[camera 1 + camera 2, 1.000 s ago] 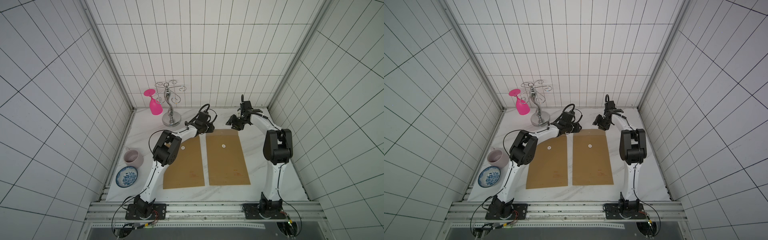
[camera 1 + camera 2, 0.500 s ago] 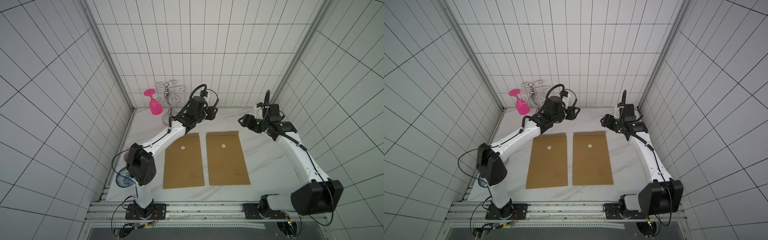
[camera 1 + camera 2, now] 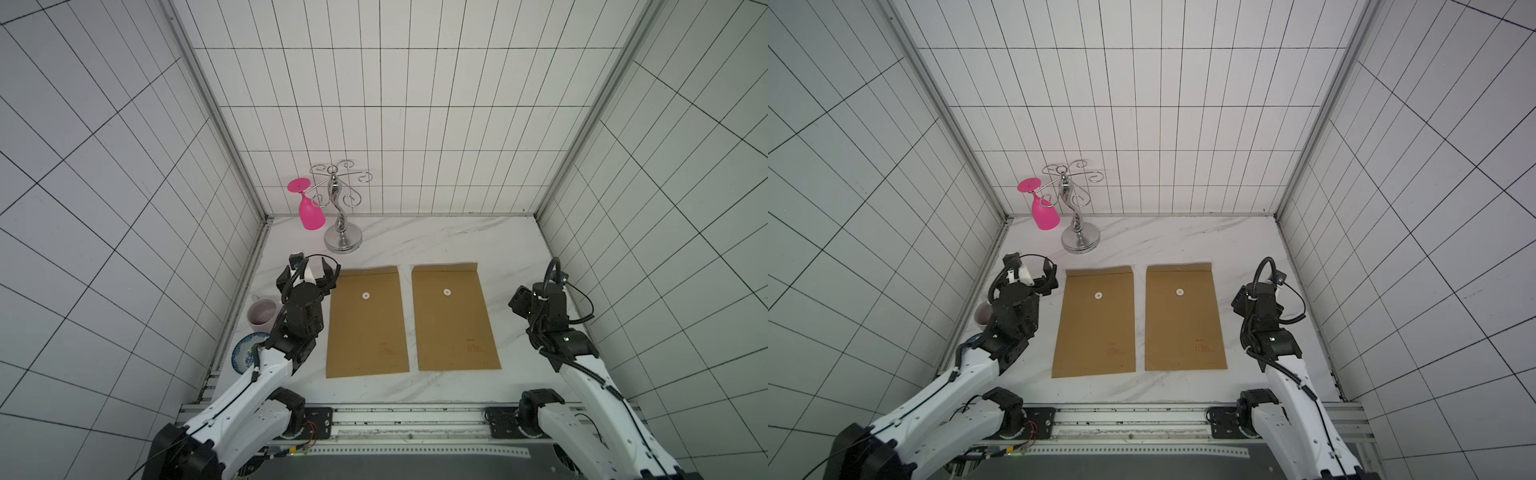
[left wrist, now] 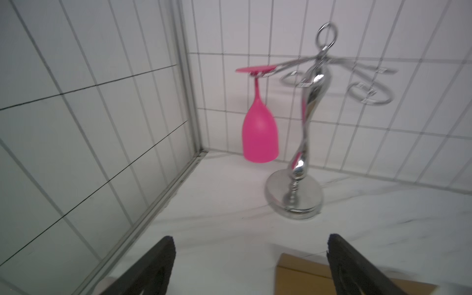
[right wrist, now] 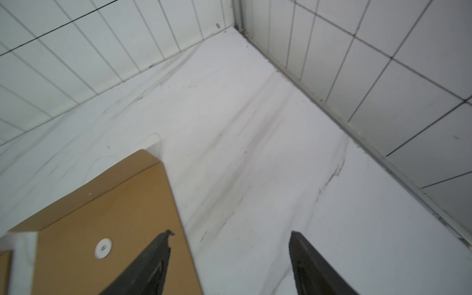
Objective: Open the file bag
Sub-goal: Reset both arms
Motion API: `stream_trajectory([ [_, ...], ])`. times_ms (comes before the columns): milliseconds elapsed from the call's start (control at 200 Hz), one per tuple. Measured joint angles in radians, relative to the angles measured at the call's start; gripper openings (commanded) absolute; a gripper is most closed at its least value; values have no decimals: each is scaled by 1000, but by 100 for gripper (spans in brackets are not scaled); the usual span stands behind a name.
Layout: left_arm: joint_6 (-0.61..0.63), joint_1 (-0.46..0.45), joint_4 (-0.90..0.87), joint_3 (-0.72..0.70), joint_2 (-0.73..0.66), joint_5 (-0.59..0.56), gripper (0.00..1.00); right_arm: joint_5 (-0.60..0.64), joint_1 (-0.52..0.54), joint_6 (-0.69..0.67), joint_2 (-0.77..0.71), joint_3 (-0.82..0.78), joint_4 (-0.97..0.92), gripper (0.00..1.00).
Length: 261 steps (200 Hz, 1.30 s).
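Two brown file bags lie flat side by side on the white marble table, the left file bag (image 3: 366, 328) (image 3: 1096, 328) and the right file bag (image 3: 455, 324) (image 3: 1183, 324). Each carries a white button (image 3: 365, 296) (image 3: 447, 292) near its far end, below a narrow creased flap. My left gripper (image 3: 316, 266) (image 4: 250, 238) hovers open and empty just left of the left bag's far corner (image 4: 301, 270). My right gripper (image 5: 229, 233) is open and empty over bare table beside the right bag's edge (image 5: 143, 204). The right arm's wrist (image 3: 544, 303) stands right of that bag.
A pink wine glass (image 3: 309, 208) (image 4: 259, 132) hangs upside down on a chrome stand (image 3: 343, 241) (image 4: 296, 196) at the back left. A pale mug (image 3: 262, 313) and a blue patterned dish (image 3: 245, 353) sit by the left wall beside the left arm. Tiled walls enclose three sides.
Both arms have drawn back from the bags' far ends to the table's sides. The left gripper has opened wider. The bags have not moved.
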Motion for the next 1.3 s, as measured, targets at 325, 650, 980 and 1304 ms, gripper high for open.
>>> stream_trajectory([
  [325, -8, 165, 388, -45, 428, 110, 97, 167, -52, -199, 386, -210, 658, 98],
  [650, 61, 161, 686, -78, 647, 245, 98, -193, -99, -347, 759, -141, 1032, 99],
  [980, 67, 161, 685, -50, 628, 268, 98, -256, -99, -376, 749, -115, 1061, 99],
  [1304, 69, 158, 684, -50, 628, 271, 98, -265, -99, -381, 749, -115, 1062, 99],
])
